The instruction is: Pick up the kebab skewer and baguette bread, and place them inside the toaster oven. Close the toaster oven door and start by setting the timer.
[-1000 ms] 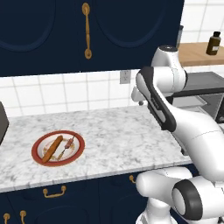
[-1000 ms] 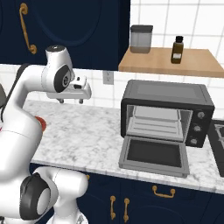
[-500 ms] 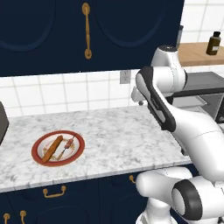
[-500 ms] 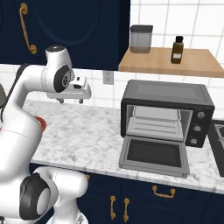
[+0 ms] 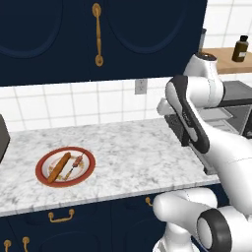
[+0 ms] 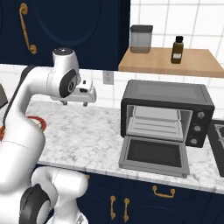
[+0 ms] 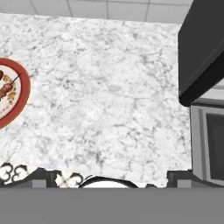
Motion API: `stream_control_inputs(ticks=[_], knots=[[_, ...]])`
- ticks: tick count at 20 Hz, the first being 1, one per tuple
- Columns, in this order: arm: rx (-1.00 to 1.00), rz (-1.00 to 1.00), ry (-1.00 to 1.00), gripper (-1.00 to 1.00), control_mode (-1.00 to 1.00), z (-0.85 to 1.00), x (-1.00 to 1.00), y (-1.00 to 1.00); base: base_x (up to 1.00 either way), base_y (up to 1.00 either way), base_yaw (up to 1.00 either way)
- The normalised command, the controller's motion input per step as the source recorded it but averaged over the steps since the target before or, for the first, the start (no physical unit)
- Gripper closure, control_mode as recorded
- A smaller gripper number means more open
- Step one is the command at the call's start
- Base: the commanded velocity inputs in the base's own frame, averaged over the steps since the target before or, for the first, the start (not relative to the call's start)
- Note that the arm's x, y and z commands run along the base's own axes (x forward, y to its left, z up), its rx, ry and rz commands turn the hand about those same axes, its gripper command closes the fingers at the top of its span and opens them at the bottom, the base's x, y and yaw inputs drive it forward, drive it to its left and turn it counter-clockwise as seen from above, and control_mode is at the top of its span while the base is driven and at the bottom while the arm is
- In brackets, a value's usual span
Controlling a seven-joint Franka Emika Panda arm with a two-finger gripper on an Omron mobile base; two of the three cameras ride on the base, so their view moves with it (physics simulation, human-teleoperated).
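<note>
Hand hung high over the middle of the marble bench, nothing near it. In the hand view the two fingers showed as dark tips well apart at the bottom edge with bare marble between them, so they stood spread and empty.

Kebab skewer and baguette bread lay side by side on the red-rimmed plate, baguette on the outer side, skewer just beside it toward the arm. Whether they touched, could not tell. In the left base view both ran on the same diagonal, roughly 1 to 7 o'clock. From the hand in that view the plate lay off at about 8 o'clock, well apart and much lower.

In the hand view the plate sat cut by the frame edge at 9 o'clock, with a bit of skewer on it; the toaster oven stood at 3 o'clock. So pick and drop lay on opposite sides of the hand.

Toaster oven door was down flat, cavity open.

Judgement: the coming reach has to go toward 9 o'clock in the hand view and descend; wrist likely needs turning so the fingers close across that diagonal.
</note>
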Motion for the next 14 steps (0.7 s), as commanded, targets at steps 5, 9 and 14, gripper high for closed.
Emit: stream_control_inputs(ticks=[5, 9, 14], knots=[[0.20, 0.26, -0.68, -1.00, -1.00, -0.15, -0.63, -1.00, 0.00, 0.00, 0.00], [0.17, 0.24, -0.56, -1.00, -1.00, -0.37, -0.20, -1.00, 0.00, 0.00, 0.00], [0.18, 0.17, -0.44, -1.00, -1.00, -0.40, -0.02, -1.00, 0.00, 0.00, 0.00]])
